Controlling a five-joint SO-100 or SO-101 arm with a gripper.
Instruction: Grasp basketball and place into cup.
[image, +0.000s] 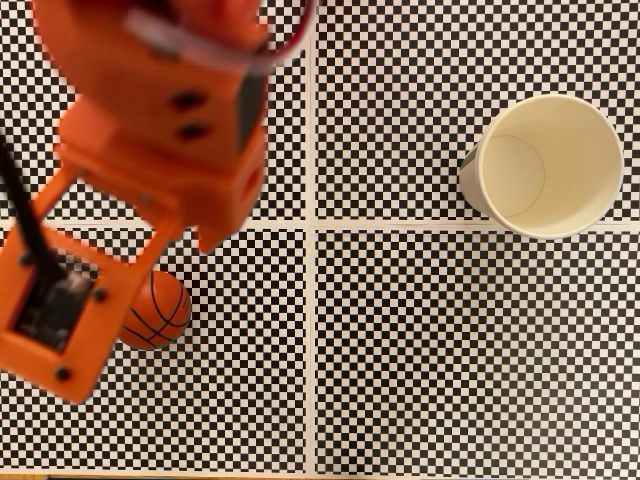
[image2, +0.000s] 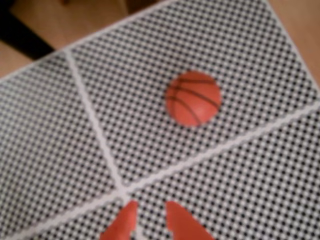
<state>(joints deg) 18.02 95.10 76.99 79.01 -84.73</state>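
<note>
In the wrist view we see our gripper (image2: 150, 220) at the bottom edge, its two orange fingers (image2: 120, 225) a little apart and holding nothing. The basketball (image2: 193, 98) sits farther up on the checkered mat (image2: 75, 140), well apart from the fingers. In the fixed view the cup (image: 548, 165) stands far away, upright. We see no writing.

Basketball (image: 155, 310) at lower left of the fixed view, on the checkered mat (image: 420, 350); cup (image: 545, 165) well apart, upper right.
</note>
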